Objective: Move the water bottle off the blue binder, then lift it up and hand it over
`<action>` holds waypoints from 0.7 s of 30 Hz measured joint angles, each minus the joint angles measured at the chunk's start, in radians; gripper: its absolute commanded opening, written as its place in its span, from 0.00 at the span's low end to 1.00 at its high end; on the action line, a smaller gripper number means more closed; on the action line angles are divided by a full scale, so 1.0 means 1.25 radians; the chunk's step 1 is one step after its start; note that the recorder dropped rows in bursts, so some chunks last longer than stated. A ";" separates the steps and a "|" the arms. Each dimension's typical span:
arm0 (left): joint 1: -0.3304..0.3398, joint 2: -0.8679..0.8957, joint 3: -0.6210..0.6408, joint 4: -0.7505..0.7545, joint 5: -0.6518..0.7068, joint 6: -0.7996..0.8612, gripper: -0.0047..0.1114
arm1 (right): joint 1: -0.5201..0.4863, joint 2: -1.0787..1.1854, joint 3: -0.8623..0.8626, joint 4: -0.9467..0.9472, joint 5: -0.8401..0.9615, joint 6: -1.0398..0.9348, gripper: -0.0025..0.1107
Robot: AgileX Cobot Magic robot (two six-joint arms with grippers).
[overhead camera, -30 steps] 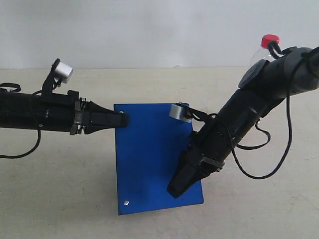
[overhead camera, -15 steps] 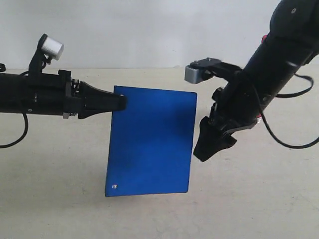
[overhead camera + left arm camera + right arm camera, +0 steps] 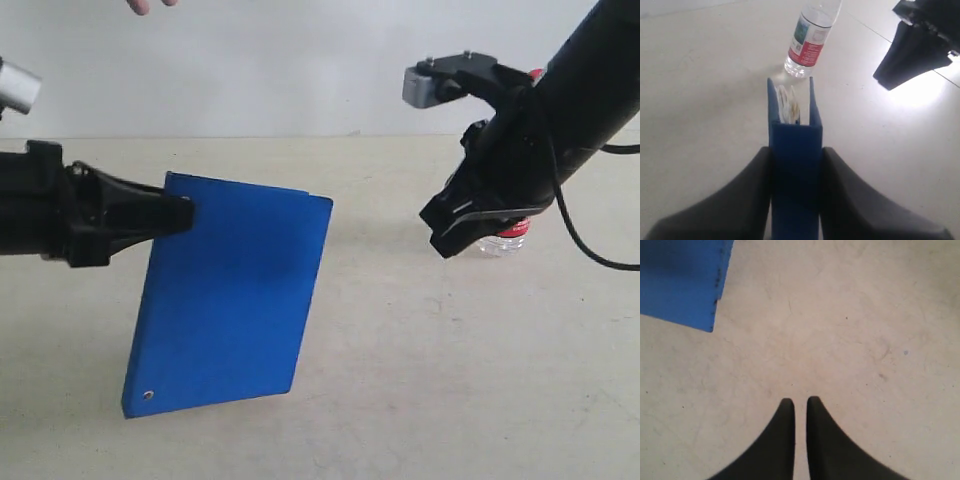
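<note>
My left gripper (image 3: 180, 213) is shut on the left edge of the blue binder (image 3: 225, 300), which hangs tilted in the air at the left of the exterior view. In the left wrist view the binder (image 3: 795, 130) sits clamped between the left gripper's (image 3: 796, 150) fingers, white pages showing. The water bottle (image 3: 807, 40) stands on the table beyond it, red-and-white label visible. In the exterior view only the bottle's base (image 3: 503, 242) and a bit of red cap show behind the right arm. My right gripper (image 3: 445, 245) hangs above the table, shut and empty (image 3: 800, 400).
The beige table (image 3: 400, 380) lies under both arms. Fingertips of a person's hand (image 3: 150, 5) show at the top left edge of the exterior view. One binder corner (image 3: 682, 280) shows in the right wrist view.
The left gripper has carried the binder up and to the left. The right arm has risen and swung right, away from the binder. The hand has appeared at the top.
</note>
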 measured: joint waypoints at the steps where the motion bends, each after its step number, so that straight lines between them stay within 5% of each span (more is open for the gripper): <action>1: 0.000 -0.034 0.027 -0.021 -0.021 0.018 0.08 | 0.000 -0.017 0.000 0.008 -0.006 0.002 0.05; 11: 0.000 -0.312 0.025 -0.071 -0.251 -0.007 0.08 | 0.000 -0.250 0.000 0.007 -0.020 0.012 0.05; 21: 0.000 -0.336 -0.052 -0.079 -0.274 -0.046 0.08 | 0.000 -0.354 0.000 0.005 -0.019 0.023 0.05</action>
